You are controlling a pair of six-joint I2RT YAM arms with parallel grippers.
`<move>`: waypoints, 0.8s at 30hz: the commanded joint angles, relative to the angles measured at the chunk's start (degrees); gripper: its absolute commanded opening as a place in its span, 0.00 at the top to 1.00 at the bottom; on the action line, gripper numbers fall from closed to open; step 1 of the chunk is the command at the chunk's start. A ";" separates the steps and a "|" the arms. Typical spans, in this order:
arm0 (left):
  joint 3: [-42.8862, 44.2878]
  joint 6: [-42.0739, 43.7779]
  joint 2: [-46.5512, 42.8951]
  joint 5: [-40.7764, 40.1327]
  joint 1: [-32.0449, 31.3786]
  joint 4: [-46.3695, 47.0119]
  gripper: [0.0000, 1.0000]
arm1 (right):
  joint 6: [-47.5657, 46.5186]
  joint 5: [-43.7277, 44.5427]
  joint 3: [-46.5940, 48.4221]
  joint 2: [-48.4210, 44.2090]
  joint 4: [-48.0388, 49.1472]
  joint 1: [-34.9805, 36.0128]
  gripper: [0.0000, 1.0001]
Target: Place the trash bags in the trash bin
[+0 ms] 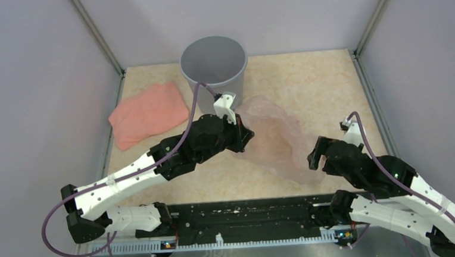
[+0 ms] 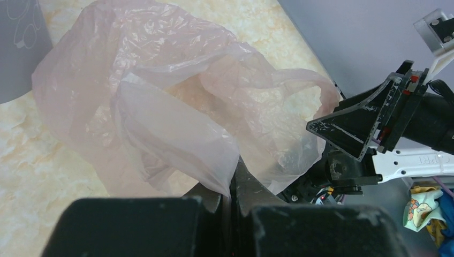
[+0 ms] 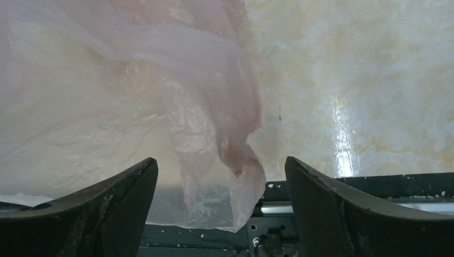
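— On the left side of the counter, what lies there?

— A folded salmon-pink cloth, flat, close to the left wall. Right of it and farther back stands the trash bin, grey, round and upright at the far edge.

— And the left end effector?

— It sits near the right side of the bin's base, clenched on a fold of the trash bag. From the left wrist, the pale-pink film is pinched tight between the fingertips.

— So where is the bag?

— Outside the bin. It spreads crumpled over the counter, from just right of the bin down toward the near edge, between the two arms.

— The right end effector?

— Released. It is at the bag's near right end with its jaws wide apart. In the right wrist view a loose flap of film hangs in the gap, and neither jaw closes on it.
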 commanded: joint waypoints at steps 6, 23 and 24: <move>-1.05 -1.39 -1.10 -1.85 0.09 2.13 1.00 | 11.75 6.12 0.46 2.61 -1.79 0.39 0.13; 65.90 16.86 32.55 15.66 4.78 -3.27 1.00 | -44.41 15.08 65.26 24.80 29.85 0.26 1.00; 75.52 17.74 35.27 16.95 4.63 -3.37 1.00 | -47.12 12.30 70.51 26.09 32.29 0.30 1.00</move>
